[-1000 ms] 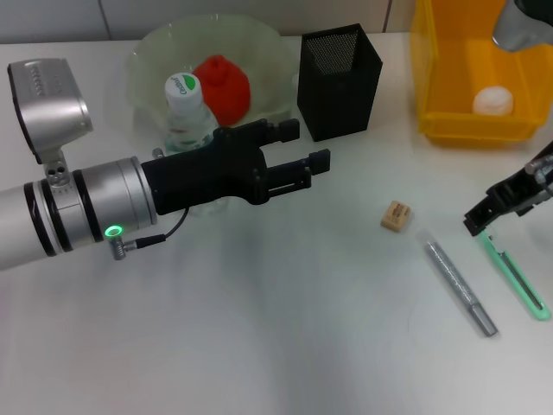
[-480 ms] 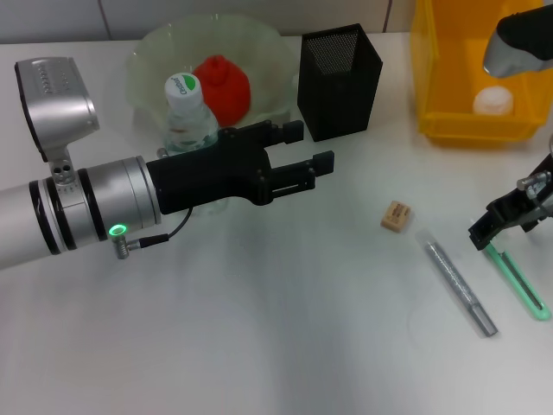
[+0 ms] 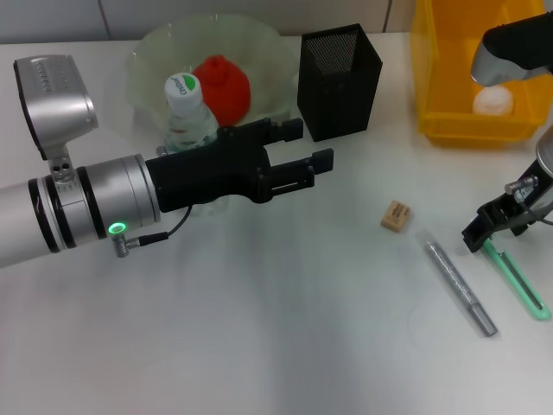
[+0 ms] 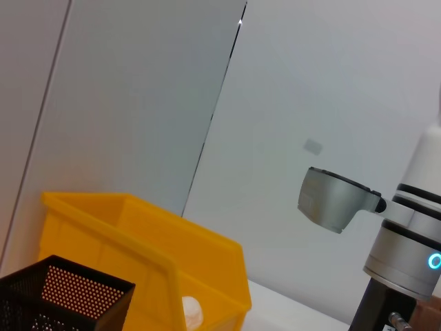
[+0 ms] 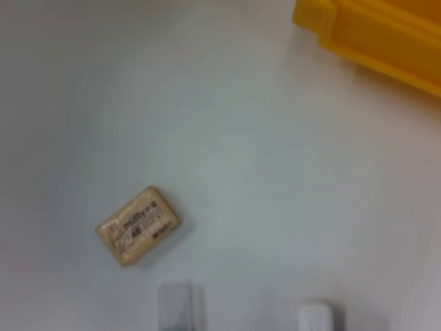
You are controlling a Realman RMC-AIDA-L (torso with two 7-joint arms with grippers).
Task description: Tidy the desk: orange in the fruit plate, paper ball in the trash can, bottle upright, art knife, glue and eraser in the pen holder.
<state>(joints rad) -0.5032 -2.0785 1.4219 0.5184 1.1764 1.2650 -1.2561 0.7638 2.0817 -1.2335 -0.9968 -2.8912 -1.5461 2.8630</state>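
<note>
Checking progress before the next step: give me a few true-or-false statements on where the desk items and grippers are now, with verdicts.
1. The paper ball lies in the yellow bin. True.
2. The eraser is inside the pen holder. False: it lies on the table, apart from the holder.
3. The bottle stands upright. True.
4. The right gripper is over the fruit plate. False: it is at the end of the green art knife.
5. The left gripper holds the glue. False: it is open and empty.

Head overhead; wrists — sideways, downward
</note>
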